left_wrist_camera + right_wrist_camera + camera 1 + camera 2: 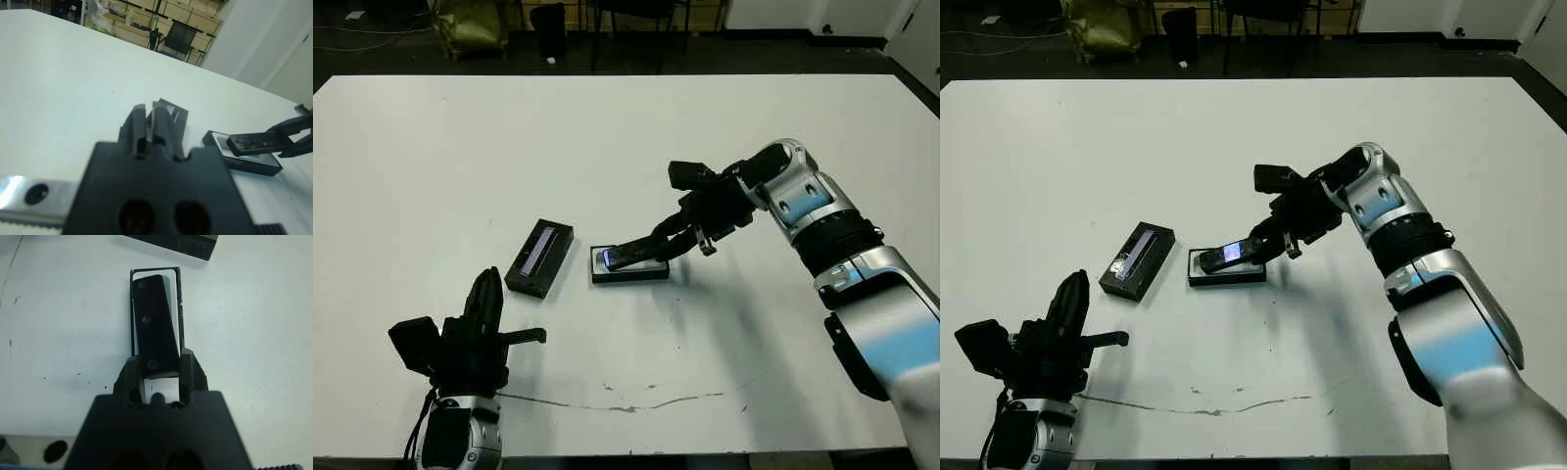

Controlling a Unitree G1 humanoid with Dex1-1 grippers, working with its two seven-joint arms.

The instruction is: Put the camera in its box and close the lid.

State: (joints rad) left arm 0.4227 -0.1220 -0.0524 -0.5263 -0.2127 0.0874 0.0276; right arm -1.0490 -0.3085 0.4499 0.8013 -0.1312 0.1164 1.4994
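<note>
Fingers [188,369] around camera [155,323] over box [172,279]

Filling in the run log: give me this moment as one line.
right end effector: holds camera tilted over box | left end effector: idle, shut | lid: on table beside box, off

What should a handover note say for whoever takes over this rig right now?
Right gripper: shut on the camera, holding it tilted over the box.
Left gripper: shut, holding nothing, near the table's front edge.
Lid: flat on the table beside the box, on the robot's left.
Done: camera picked up and brought over the box.
Left: seat it flat, release, fit the lid.
</note>
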